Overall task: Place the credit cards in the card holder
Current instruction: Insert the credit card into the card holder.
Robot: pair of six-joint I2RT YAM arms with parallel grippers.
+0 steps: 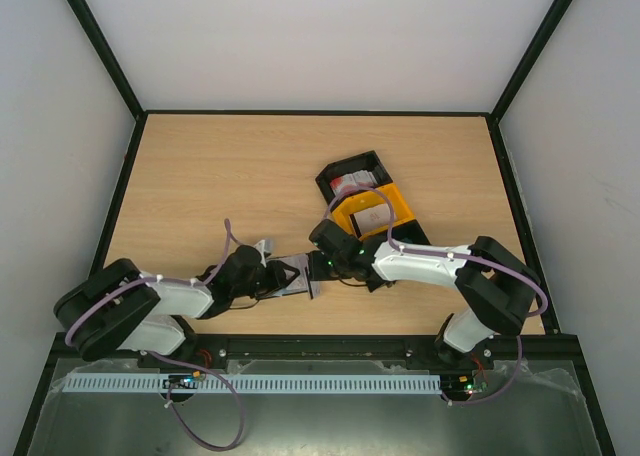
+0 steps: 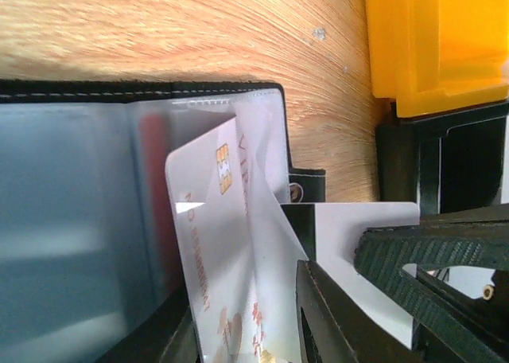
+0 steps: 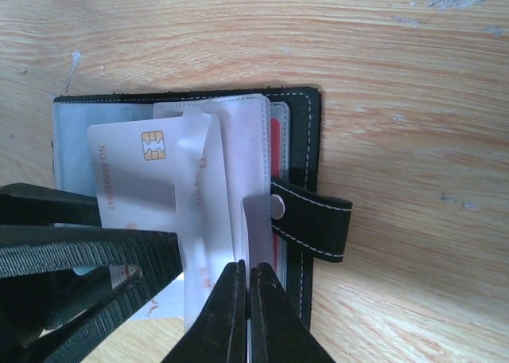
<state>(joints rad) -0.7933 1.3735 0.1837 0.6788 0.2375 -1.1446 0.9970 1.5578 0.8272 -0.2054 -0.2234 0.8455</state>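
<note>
The left gripper [image 2: 334, 255] stands slightly open, jaws loose about a white credit card [image 3: 135, 156]. The card sits partly inside the card holder [image 3: 306, 140], which lies open near the table's [image 1: 200, 176] front edge. The right gripper [image 3: 248, 287] is clamped tight on the holder's clear sleeve.

Bright, soft light fills the room from above. The pale wooden table [image 1: 220, 176] has only faint shadows. Up close, the black folding wallet [image 2: 119, 88] looks sharp, and its clear sleeves shine white.

Table [image 1: 220, 176] bearing card holder [image 3: 307, 132], black bin [image 1: 322, 183]
</note>
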